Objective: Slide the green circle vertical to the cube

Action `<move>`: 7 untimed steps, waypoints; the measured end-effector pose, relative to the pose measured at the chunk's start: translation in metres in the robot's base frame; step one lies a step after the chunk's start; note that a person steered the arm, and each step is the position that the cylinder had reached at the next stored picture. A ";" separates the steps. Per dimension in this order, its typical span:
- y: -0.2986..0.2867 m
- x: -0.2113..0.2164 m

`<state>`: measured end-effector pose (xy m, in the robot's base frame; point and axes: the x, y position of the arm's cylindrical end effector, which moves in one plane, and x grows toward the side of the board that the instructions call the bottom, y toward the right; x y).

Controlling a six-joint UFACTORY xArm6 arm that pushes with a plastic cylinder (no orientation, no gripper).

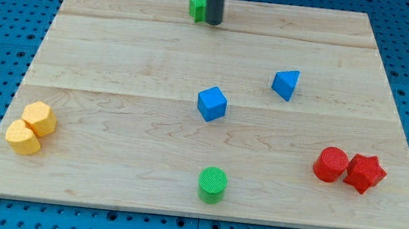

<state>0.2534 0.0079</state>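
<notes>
The green circle [212, 184] lies near the view's bottom edge of the wooden board [119, 60], just right of centre. The blue cube [212, 104] sits in the middle of the board, above the green circle and a little to its left. My tip [212, 23] is at the view's top, touching the right side of another green block [197, 7] whose shape is partly hidden by the rod. The tip is far from both the green circle and the blue cube.
A blue triangular block [286, 84] lies up and right of the cube. A red cylinder [331, 164] and a red star [365, 173] sit at the right. Two yellow-orange blocks [39, 118] [23, 138] sit at the lower left.
</notes>
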 end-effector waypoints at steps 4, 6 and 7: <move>0.253 0.155; 0.298 0.359; 0.268 0.364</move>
<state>0.6171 0.2757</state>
